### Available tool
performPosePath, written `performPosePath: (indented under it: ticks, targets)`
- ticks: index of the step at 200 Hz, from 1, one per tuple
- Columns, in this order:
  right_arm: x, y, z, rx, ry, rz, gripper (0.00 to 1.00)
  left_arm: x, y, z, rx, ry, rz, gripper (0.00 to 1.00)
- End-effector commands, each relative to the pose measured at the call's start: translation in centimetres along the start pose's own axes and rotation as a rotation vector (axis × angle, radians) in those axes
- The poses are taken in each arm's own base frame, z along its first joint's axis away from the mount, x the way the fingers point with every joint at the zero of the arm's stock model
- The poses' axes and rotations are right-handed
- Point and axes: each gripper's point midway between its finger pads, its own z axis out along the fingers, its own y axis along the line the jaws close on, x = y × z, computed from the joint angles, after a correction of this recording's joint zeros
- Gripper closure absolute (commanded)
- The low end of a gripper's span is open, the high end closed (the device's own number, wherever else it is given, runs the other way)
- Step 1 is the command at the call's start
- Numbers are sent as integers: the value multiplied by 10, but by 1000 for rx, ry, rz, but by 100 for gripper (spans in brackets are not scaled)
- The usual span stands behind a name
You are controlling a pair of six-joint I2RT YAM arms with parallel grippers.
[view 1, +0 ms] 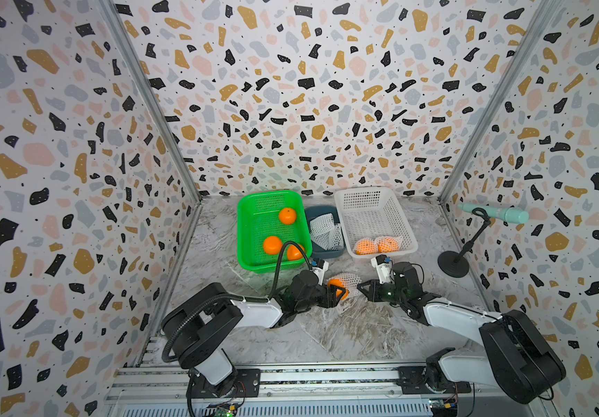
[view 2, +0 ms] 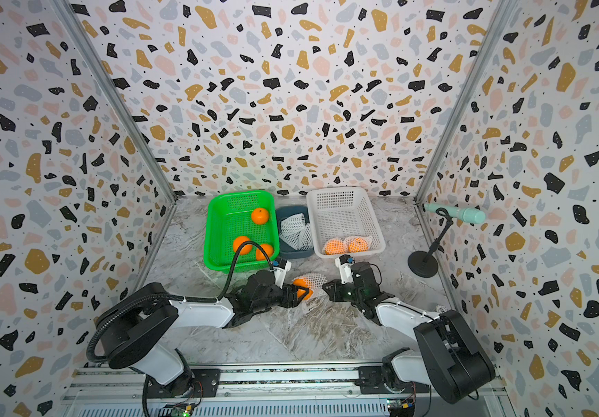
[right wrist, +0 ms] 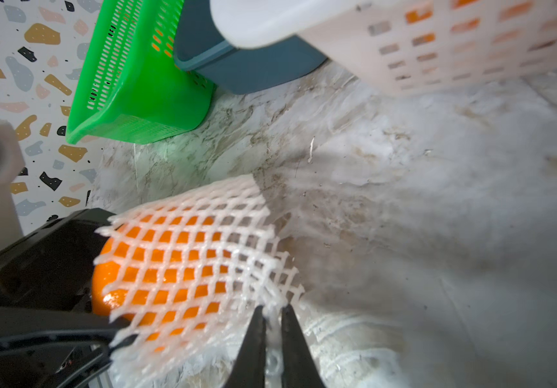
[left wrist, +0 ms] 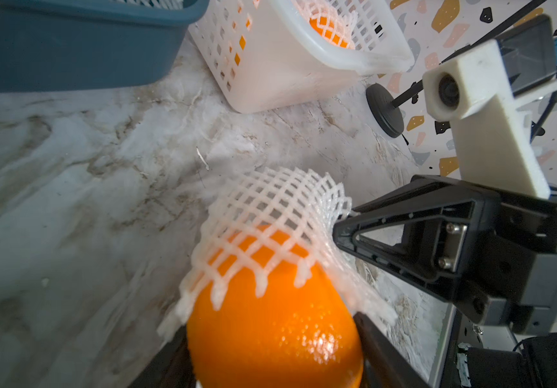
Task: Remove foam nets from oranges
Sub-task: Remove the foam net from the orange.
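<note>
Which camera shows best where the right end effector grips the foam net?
The right wrist view: the right end effector pinches the net edge up close. The left wrist view shows it sideways; both top views, small.

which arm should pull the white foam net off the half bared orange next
Right. The right hand is shut on the free edge of the white foam mesh net, so it can likely just pull away; the left hand clamps the round orange fruit, anchoring it.
</note>
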Motion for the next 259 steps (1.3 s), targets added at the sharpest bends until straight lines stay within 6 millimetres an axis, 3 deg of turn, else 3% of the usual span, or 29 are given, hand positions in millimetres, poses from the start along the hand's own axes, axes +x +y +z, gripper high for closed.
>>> performPosePath:
  ticks: [1, 50, 90, 117, 146, 180, 217, 259]
  targets:
    - [-2, -5, -4, 30, -7, -4, 88, -7, 0, -11, -1, -36, 21, 33]
    - [-2, -8, -4, 39, -11, -4, 88, -12, 1, -23, -6, -55, 24, 33]
    - [-10, -9, -12, 74, -43, -24, 89, -6, 16, -38, -48, -61, 12, 33]
    - [-22, 6, -21, 42, -69, -62, 89, 1, 29, -51, -84, -67, -2, 33]
    - [-37, 35, -33, -8, -106, -132, 89, 8, 40, -62, -119, -71, -15, 32]
    - [-60, 76, -37, -47, -128, -233, 89, 9, 45, -70, -136, -83, -22, 32]
    - [-107, 102, -31, -34, -198, -291, 89, 6, 44, -74, -137, -97, -23, 32]
    - [-156, 122, 4, 9, -257, -344, 90, 3, 43, -76, -138, -111, -24, 32]
